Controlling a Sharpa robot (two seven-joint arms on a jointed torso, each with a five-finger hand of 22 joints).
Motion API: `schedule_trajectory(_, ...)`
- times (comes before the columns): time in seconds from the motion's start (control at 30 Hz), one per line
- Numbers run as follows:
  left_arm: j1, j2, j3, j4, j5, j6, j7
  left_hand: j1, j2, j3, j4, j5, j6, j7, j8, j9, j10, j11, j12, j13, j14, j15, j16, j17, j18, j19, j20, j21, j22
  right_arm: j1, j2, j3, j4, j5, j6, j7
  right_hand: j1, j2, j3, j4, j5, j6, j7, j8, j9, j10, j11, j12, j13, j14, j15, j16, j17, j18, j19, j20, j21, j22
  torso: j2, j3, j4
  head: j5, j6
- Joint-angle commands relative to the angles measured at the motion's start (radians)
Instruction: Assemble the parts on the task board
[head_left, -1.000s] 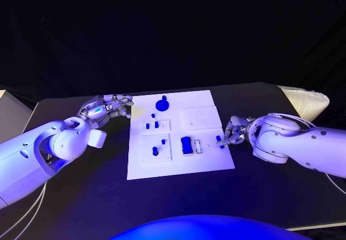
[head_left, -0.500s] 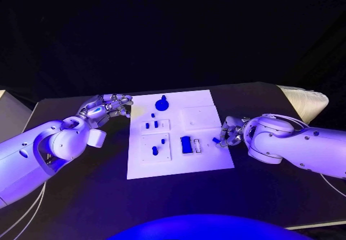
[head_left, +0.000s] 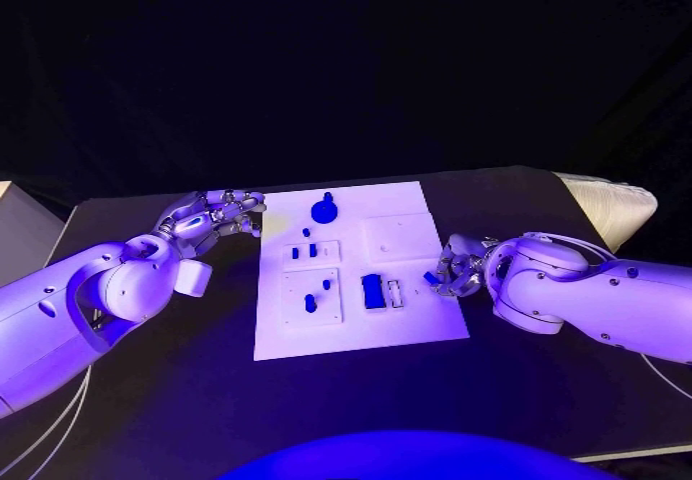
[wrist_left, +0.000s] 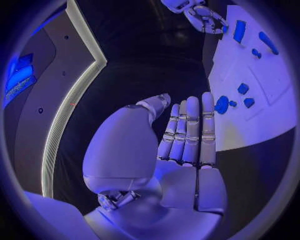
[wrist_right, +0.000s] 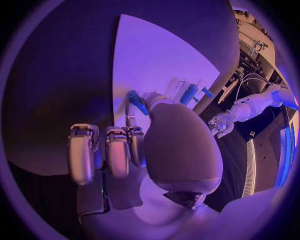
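Here, the robot's right hand (head_left: 459, 272) hung at the right edge of the white task board (head_left: 418, 325), pinching a small blue peg (head_left: 431, 279) between thumb and a finger while its other fingers curled below. The right wrist view showed that peg (wrist_right: 137, 101) raised clear of the board's surface. Just inward of it stood a blue rectangular block (head_left: 372, 290) beside a pale slotted piece (head_left: 394, 291). Further left, several short blue pegs (head_left: 310, 302) sat on two raised square plates, and a larger round blue knob (head_left: 325, 211) stood near the board's far edge. Across the board, the left hand (head_left: 214, 217) waited beside the far left corner, fingers straight and together, holding nothing, as its own wrist view confirmed (wrist_left: 187, 135). By the look of it the assembly was only partly done: some pieces appeared seated, the held peg was not yet placed, and the plain square plate (head_left: 400, 235) carried nothing.
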Motion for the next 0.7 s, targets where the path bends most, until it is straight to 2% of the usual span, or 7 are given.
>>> schedule_trajectory(0.03,0.0,0.0,0.0,0.002,0.003,0.015,0.004,-0.002,0.009,-0.002,0.005,0.003,-0.003,0.002,0.005,-0.001,-0.009,-0.001,0.007,-0.002,0.0,0.007,-0.006,-0.001,0.013,0.007,0.001,-0.002,-0.001,-0.002,-0.007,-0.002,0.023,0.027,-0.005,0.014,-0.031,-0.008,0.188,-0.177,-0.011,0.004,0.004,0.007,0.01,0.074,0.004,-0.001,0.224,0.104,-0.001,0.004,0.263,-0.019,0.084,0.0,0.0,0.239,0.0,-0.0003,-0.0005,0.0,0.001)
schedule_trajectory(0.23,0.0,0.0,0.0,0.002,0.003,0.016,0.002,-0.002,0.009,-0.002,0.005,0.003,-0.003,0.002,0.005,-0.001,-0.009,-0.001,0.007,-0.002,0.0,0.007,-0.006,-0.001,0.013,0.007,0.001,-0.002,-0.001,0.01,-0.014,-0.002,0.061,0.099,-0.013,0.017,-0.092,-0.019,0.183,-0.166,-0.019,0.009,0.001,0.005,0.011,0.076,0.002,0.002,0.226,0.104,-0.003,0.004,0.263,-0.02,0.085,-0.001,0.001,0.24,-0.001,-0.0003,-0.0003,-0.002,-0.001)
schedule_trajectory(0.37,0.0,0.001,0.0,0.002,0.002,0.016,0.001,-0.002,0.009,-0.002,0.005,0.003,-0.003,0.002,0.005,-0.001,-0.009,-0.001,0.007,-0.002,0.0,0.007,-0.006,-0.001,0.013,0.007,0.001,-0.002,-0.001,0.013,-0.008,-0.002,0.077,0.154,-0.011,0.017,-0.122,-0.018,0.172,-0.156,-0.043,0.011,0.0,0.0,0.008,0.076,0.001,0.002,0.226,0.104,-0.003,0.004,0.263,-0.019,0.084,-0.001,-0.002,0.239,0.001,0.0004,0.0003,-0.002,0.0)
schedule_trajectory(0.47,0.0,0.001,0.0,0.002,0.001,0.015,0.0,-0.001,0.009,-0.002,0.005,0.003,-0.003,0.002,0.005,-0.001,-0.009,-0.001,0.007,-0.002,0.0,0.006,-0.006,-0.001,0.013,0.008,0.001,-0.003,-0.001,0.013,0.002,-0.002,0.078,0.185,-0.008,0.01,-0.141,-0.02,0.162,-0.15,-0.059,0.014,0.001,-0.003,0.006,0.076,0.002,0.002,0.226,0.104,-0.003,0.004,0.263,-0.019,0.084,-0.002,-0.002,0.239,0.0,0.0003,0.0001,-0.003,-0.001)
schedule_trajectory(0.57,0.0,0.001,0.0,0.003,0.001,0.016,0.0,-0.001,0.009,-0.002,0.005,0.003,-0.003,0.002,0.005,-0.001,-0.009,-0.001,0.007,-0.002,0.0,0.006,-0.006,-0.001,0.013,0.008,0.001,-0.003,-0.001,0.013,0.014,-0.002,0.073,0.202,-0.014,0.002,-0.166,-0.024,0.139,-0.138,-0.056,0.02,0.001,-0.004,0.005,0.076,0.002,0.001,0.226,0.104,-0.003,0.004,0.263,-0.019,0.084,-0.002,-0.004,0.238,0.0,-0.0004,-0.0005,-0.003,-0.001)
schedule_trajectory(0.7,0.0,0.001,0.0,0.003,0.001,0.016,0.0,-0.001,0.009,-0.002,0.005,0.003,-0.003,0.002,0.005,-0.001,-0.009,-0.001,0.007,-0.002,0.0,0.006,-0.006,-0.001,0.013,0.008,0.001,-0.003,-0.001,0.012,0.033,-0.003,0.063,0.213,-0.017,-0.01,-0.185,-0.024,0.12,-0.127,-0.06,0.026,0.0,-0.005,0.004,0.076,0.001,0.002,0.226,0.104,-0.004,0.004,0.263,-0.019,0.084,-0.002,-0.005,0.238,0.0,0.0004,0.0002,-0.004,-0.001)
